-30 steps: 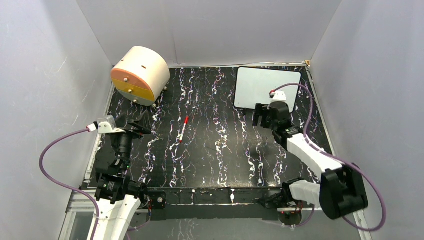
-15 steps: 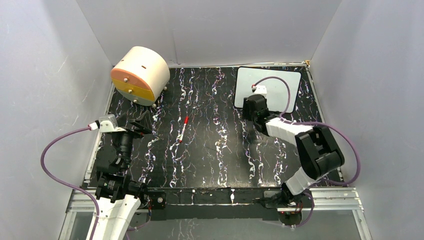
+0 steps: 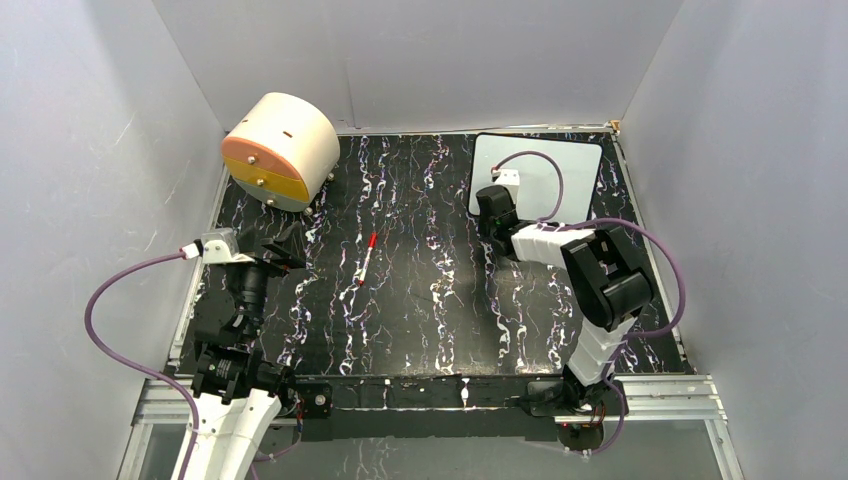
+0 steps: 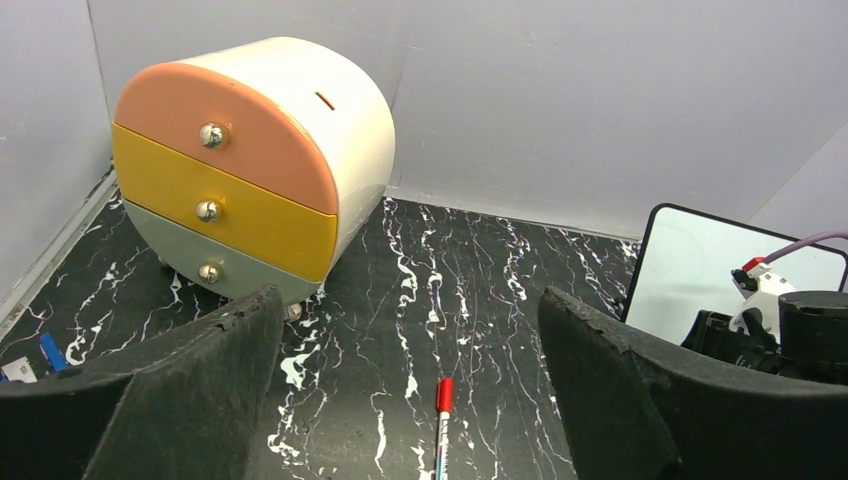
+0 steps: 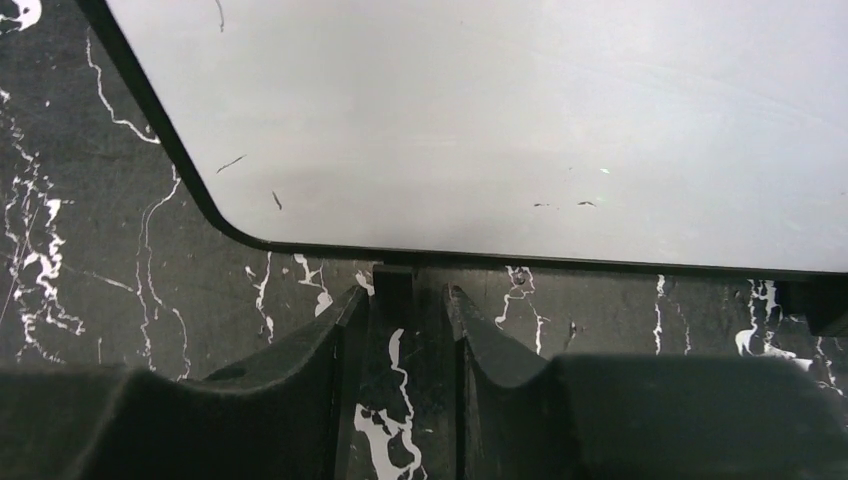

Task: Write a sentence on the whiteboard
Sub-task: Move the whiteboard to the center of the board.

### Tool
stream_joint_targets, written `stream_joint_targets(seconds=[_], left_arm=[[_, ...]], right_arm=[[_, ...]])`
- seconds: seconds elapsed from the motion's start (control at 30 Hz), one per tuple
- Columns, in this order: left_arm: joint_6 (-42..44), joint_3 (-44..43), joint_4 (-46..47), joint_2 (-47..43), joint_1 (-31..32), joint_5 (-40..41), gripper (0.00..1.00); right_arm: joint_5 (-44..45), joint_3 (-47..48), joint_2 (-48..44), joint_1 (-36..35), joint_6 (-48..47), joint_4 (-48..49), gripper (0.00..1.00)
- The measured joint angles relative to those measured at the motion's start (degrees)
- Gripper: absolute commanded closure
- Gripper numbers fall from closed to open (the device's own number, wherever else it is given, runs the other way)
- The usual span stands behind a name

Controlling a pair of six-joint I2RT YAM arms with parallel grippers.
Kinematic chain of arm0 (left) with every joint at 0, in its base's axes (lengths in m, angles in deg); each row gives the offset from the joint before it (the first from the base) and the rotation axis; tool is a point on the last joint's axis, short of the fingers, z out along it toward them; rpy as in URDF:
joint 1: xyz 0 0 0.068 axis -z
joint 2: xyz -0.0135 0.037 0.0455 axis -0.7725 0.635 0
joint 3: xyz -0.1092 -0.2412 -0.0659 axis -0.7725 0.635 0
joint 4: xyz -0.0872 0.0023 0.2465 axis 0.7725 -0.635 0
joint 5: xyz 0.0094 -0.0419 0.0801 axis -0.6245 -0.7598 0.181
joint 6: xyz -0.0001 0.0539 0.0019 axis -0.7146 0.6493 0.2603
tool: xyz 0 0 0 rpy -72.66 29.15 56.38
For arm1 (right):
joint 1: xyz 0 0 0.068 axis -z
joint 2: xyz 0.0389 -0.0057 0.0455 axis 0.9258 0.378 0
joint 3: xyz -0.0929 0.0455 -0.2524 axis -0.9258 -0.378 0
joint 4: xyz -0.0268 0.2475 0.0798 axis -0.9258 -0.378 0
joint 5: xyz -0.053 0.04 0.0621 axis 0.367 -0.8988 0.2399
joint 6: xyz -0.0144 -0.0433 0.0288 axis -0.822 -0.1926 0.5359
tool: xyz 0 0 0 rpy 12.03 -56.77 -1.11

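Note:
The whiteboard (image 3: pixel 570 160) (image 4: pixel 700 270) (image 5: pixel 500 120) lies flat at the back right of the table, white with a thin dark rim. The sentence is not in view; the board bears only a few tiny dark specks. My right gripper (image 3: pixel 490 207) (image 5: pixel 405 295) is low at the board's near left corner, with a narrow gap between its fingers. A small black tab (image 5: pixel 395 277) on the rim sits right at the fingertips. A red-capped marker (image 3: pixel 366 257) (image 4: pixel 442 425) lies mid-table. My left gripper (image 3: pixel 285 245) (image 4: pixel 410 300) hovers wide open, short of the marker.
A beige drum-shaped drawer unit (image 3: pixel 280 150) (image 4: pixel 250 170) with pink, yellow and grey fronts stands at the back left. Grey walls close in three sides. The right arm's purple cable (image 3: pixel 540 165) loops over the board.
My right arm has swung left along the board's near edge, its elbow folding up, and its jaws have narrowed from wide to a slim gap. The left arm has barely moved.

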Motion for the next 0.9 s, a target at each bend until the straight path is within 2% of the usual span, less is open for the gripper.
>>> stream_joint_targets(seconds=[0.37, 0.57, 0.9], left_arm=[[0.2, 0.3, 0.0, 0.2, 0.2, 0.0, 0.05], [0.4, 0.3, 0.0, 0.2, 0.3, -0.1, 0.05], [0.4, 0.3, 0.0, 0.3, 0.4, -0.6, 0.05]], right_arm=[[3.6, 3.0, 3.9, -0.8, 0.5, 0.4, 0.8], [4.2, 3.0, 3.9, -1.4, -0.3, 0.5, 0.99], [3.7, -0.1, 1.3, -4.2, -1.2, 0.2, 1.0]])
